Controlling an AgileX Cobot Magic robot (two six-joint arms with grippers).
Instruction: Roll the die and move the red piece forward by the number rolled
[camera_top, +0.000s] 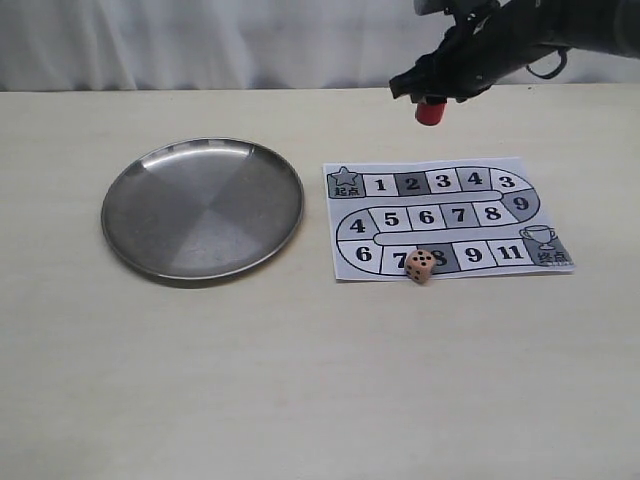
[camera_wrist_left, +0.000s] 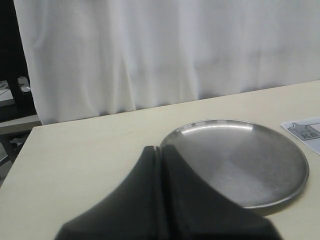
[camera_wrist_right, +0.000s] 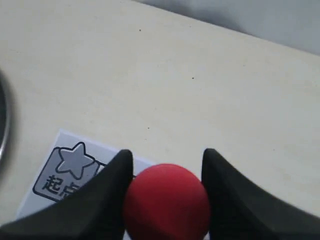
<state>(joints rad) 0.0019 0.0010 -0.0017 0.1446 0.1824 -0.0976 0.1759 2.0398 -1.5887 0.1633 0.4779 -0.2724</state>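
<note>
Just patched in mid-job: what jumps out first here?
The right gripper holds the red piece aloft at the board's far side. The die rests on the board's near row, over squares 7 and 8. A round steel plate lies left of the board.

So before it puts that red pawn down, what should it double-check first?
1. Red piece clamped in the right gripper: ok.
2. Die lying on the board, across bottom-row squares 7 and 8: ok.
3. Number on the die's top face readable: cannot tell.
4. Die away from the top-row squares: ok.
5. Left gripper shut, well away from the plate, off the board: ok.
</note>
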